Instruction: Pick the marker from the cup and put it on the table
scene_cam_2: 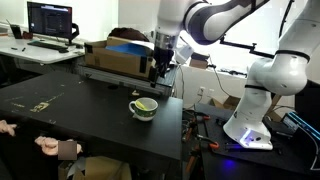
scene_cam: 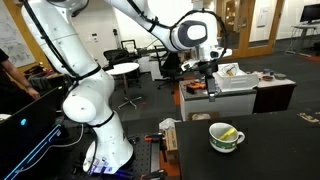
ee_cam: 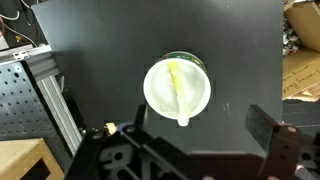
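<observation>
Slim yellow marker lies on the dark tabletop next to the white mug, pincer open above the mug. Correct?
Not quite. The slim yellow marker is not on the dark grey-black tabletop; it lies inside the wide white mug, as the wrist view shows. The rest holds: the pincer is open above the mug.

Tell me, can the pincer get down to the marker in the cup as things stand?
Probably yes. The pincer hangs open above the cup. The marker lies uncovered inside the cup's open mouth, and nothing shows between pincer and marker. The rim may make the grasp tight.
</observation>
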You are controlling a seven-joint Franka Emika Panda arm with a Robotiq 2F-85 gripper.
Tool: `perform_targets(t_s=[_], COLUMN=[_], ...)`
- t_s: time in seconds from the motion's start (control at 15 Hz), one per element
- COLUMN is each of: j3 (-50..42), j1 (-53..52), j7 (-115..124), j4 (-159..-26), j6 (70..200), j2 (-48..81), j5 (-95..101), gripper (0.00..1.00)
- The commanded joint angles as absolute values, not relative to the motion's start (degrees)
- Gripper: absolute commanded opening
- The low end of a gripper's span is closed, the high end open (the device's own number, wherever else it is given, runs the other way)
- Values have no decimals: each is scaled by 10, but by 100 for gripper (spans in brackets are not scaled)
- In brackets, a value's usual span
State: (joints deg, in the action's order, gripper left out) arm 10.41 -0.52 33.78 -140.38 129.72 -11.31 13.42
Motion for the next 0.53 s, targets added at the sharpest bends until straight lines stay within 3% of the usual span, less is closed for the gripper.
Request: perform_targets(t_s=[0.0,0.47], j3=[97,95], j1=[-10,-1], j7=[338,363], j4=[-1401,-1391], j6=[1292,1302], j2=[-112,-78], j5=[133,196], gripper=[100,100])
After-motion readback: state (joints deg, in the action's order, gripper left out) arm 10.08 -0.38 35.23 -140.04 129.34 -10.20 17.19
